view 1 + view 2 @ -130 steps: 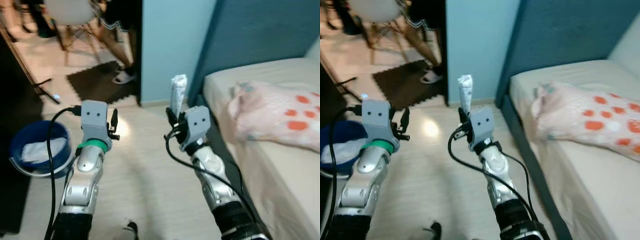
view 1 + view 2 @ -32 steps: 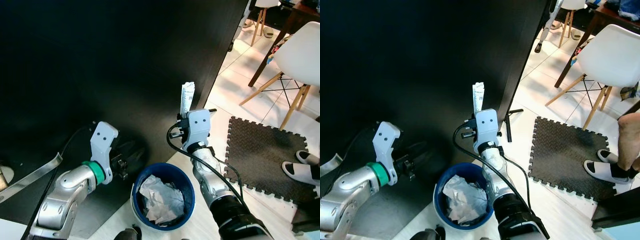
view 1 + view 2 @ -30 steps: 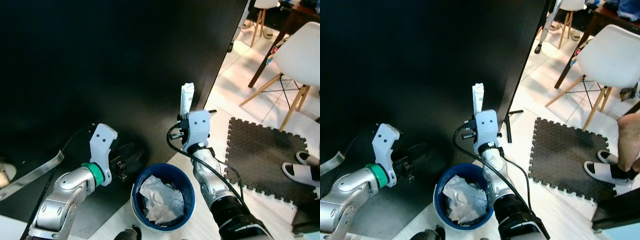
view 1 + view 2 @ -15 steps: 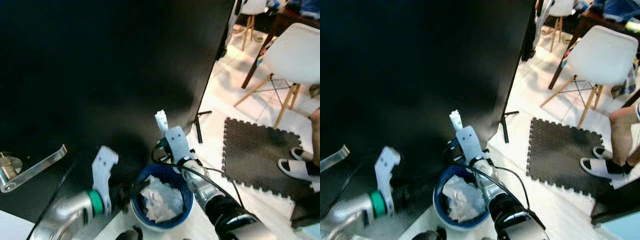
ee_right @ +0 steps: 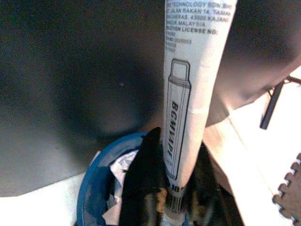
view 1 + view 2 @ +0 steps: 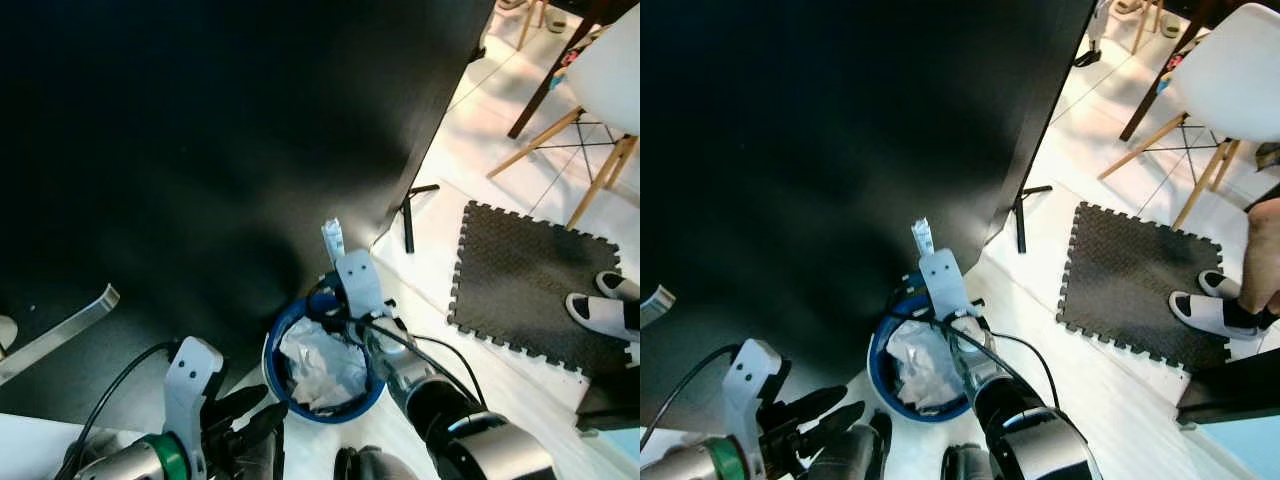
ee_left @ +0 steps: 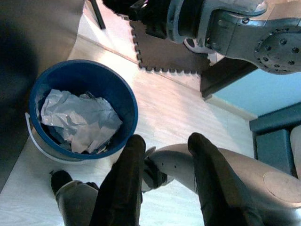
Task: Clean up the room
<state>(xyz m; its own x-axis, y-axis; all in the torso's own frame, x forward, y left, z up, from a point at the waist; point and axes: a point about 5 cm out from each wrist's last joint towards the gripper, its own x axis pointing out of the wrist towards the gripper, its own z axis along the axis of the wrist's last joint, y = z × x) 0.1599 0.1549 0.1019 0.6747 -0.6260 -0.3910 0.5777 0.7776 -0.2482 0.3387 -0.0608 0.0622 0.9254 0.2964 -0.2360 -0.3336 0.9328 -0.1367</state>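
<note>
The room had a pale wood floor bounded by a large black panel, with a dark foam mat and a white chair farther out; a person's sandalled foot rested at the mat's edge. A blue bucket, already holding crumpled paper, stood on the floor against the panel. The right end effector was positioned at the bucket's far rim, its fingers closed around the lower end of a white printed tube, which stood upright and rose above the bucket. The left end effector hung low and nearer the robot, beside the bucket, fingers parted and holding nothing. Judged from this position, the step in hand was disposal of the tube: carriage appeared complete and the drop had not been made. The next move would call for bringing the tube fully over the bucket's mouth, or tipping it inward, before parting the fingers. Given the tube's length, a release made too near the rim could let it topple outward onto the floor.
</note>
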